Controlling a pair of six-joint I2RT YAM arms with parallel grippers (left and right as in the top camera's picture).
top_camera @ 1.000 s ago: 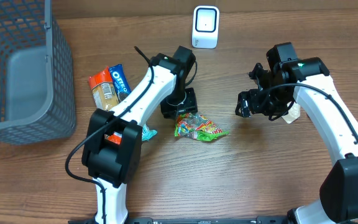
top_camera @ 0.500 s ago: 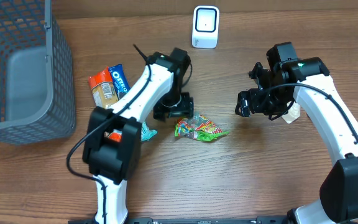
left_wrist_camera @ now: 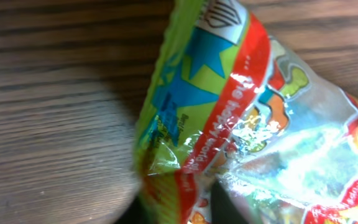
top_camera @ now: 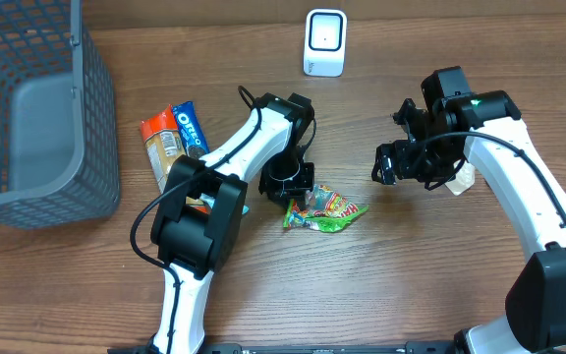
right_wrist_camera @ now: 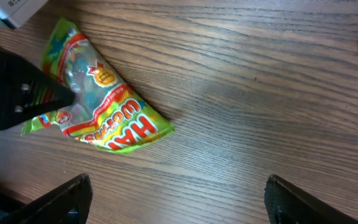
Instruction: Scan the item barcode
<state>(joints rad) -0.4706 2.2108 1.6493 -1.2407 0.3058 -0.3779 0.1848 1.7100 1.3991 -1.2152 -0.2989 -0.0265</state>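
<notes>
The item is a green, red and clear candy bag lying on the wooden table at centre. My left gripper stands over its left end and is shut on it. In the left wrist view the crinkled bag fills the middle and right of the frame. My right gripper hovers to the right of the bag, open and holding nothing. The right wrist view shows the bag ahead of my wide-apart right gripper. No barcode shows. A white scanner stands at the back.
A grey wire basket fills the left side. An Oreo pack and an orange snack pack lie next to it. A teal packet peeks from under the left arm. Something white lies behind the right arm.
My left gripper came down over the bag's left end and shut on it. The bag shifted slightly right and down. The right arm has not moved.
</notes>
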